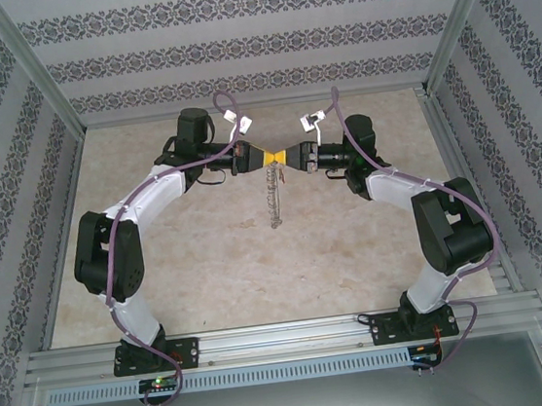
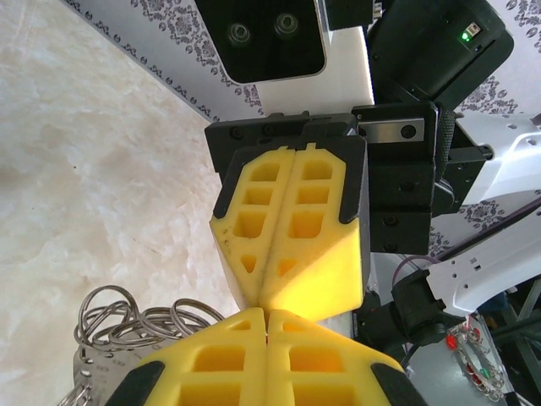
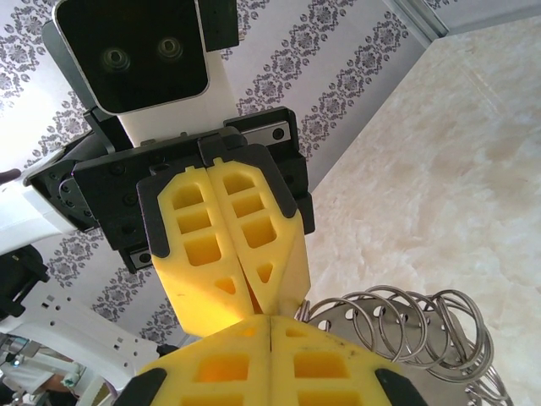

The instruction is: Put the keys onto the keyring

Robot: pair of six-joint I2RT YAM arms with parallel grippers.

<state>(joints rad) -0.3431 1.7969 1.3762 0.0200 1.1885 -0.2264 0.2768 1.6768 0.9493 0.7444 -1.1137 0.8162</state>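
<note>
Two robot arms reach in over the table [image 1: 210, 269] and meet in the middle, high above it. The left gripper [image 1: 265, 156] comes in from the left and the right gripper [image 1: 284, 154] comes in from the right. Their yellow tips touch, nose to nose.

Both pinchers are closed tight. In the left wrist view, the left gripper [image 2: 266, 320] sits at the bottom with its two yellow fingers [image 2: 203, 364] pressed flat together. The right gripper [image 2: 265, 292] points down at it from above, and its fingers are pressed together too. The right wrist view shows the same thing from the other side: the right gripper [image 3: 270, 326] is at the bottom, the left gripper [image 3: 254, 296] is above it, and no gap shows in either one.

The keyring [image 1: 272, 198] hangs straight down in the air from the spot where the tips meet. It does not touch the table. From above it looks like a thin grey strip. Up close, its grey loops bunch just beside the left gripper's fingers [image 2: 127, 317], and they curl out just beside the right gripper's fingers as well [image 3: 406, 317]. I cannot tell which pincher has hold of it, or if both do.

Walls [image 1: 234, 50] with a dark flower pattern stand around the far and side edges of the table.
</note>
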